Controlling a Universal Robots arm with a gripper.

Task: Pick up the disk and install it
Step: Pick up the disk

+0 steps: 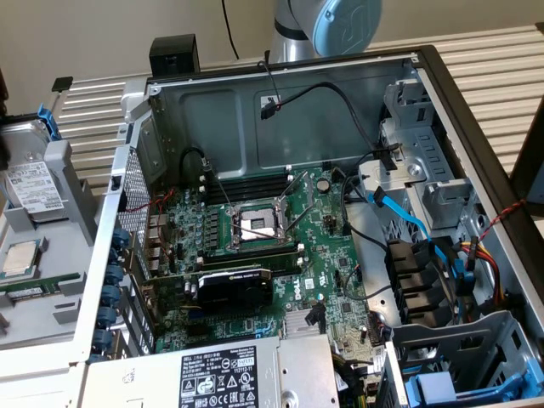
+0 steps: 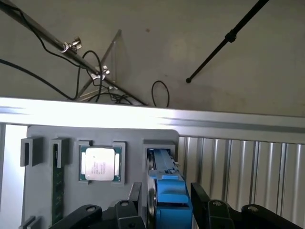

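1. Standing upright in a slot of the grey parts holder point(image 1: 75, 183), the disk point(image 1: 30, 183) sits at the exterior view's left, outside the open computer case point(image 1: 280, 110). Its white label faces the camera, and its blue carrier frame point(image 1: 48, 119) rises along its far edge.
2. In the wrist view the gripper point(image 2: 167, 188) hangs over that slot. Its black fingers point(image 2: 202, 205) are spread apart with the disk edge-on between them. Whether either finger touches the disk cannot be told, and the disk sits seated in the holder.
3. A square CPU chip point(image 2: 99, 163) lies in the same holder just beside the disk. A green memory module point(image 2: 57, 186) stands in a slot on the chip's other side.
4. The robot arm point(image 1: 327, 25) shows behind the case's back wall.
5. Inside the case are the motherboard point(image 1: 331, 255) with its CPU socket point(image 1: 257, 225), a black graphics card point(image 1: 234, 287), and a labelled power supply point(image 1: 225, 378) nearest the camera.
6. A second blue-framed drive carrier point(image 1: 450, 389) sits in a bay at the exterior view's lower right, well apart from the disk.
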